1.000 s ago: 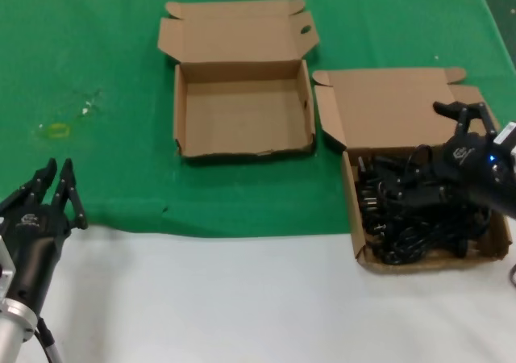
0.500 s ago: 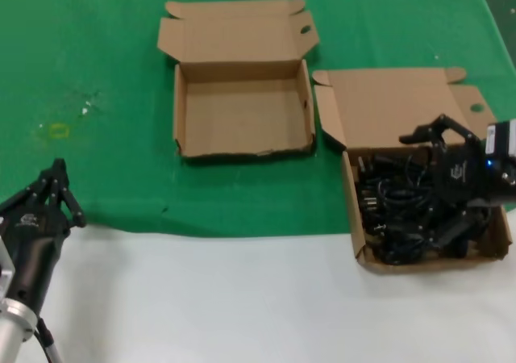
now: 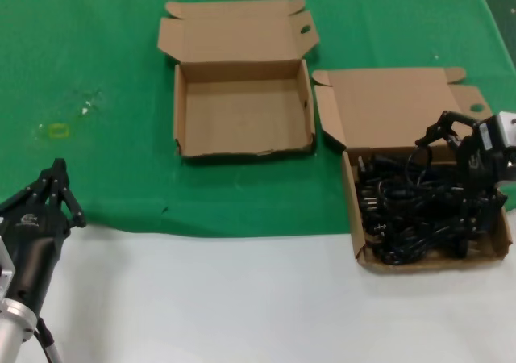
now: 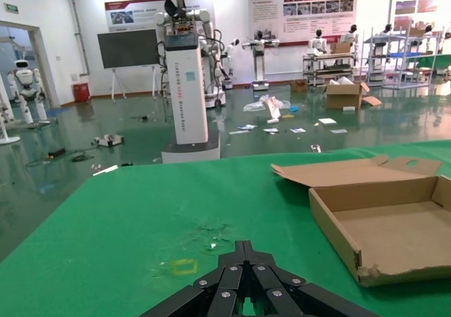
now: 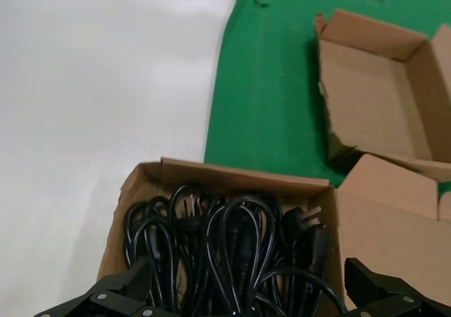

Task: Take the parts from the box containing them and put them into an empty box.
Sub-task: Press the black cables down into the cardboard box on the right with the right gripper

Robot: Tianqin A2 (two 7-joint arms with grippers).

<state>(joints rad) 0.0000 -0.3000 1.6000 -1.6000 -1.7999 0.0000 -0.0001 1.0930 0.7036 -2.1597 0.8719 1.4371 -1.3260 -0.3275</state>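
Cords (image 3: 411,214) heaped between spread fingers of right gripper (image 3: 468,187), nothing yet grasped; closure is called for next. Left gripper (image 3: 50,192) parked, fingers clenched.

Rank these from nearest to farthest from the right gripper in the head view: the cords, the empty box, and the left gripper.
1. The cords: heaped in the full box, directly beneath the right gripper.
2. The empty box: on the green cloth, toward the robot's left and farther back.
3. The left gripper: parked at the near left edge.
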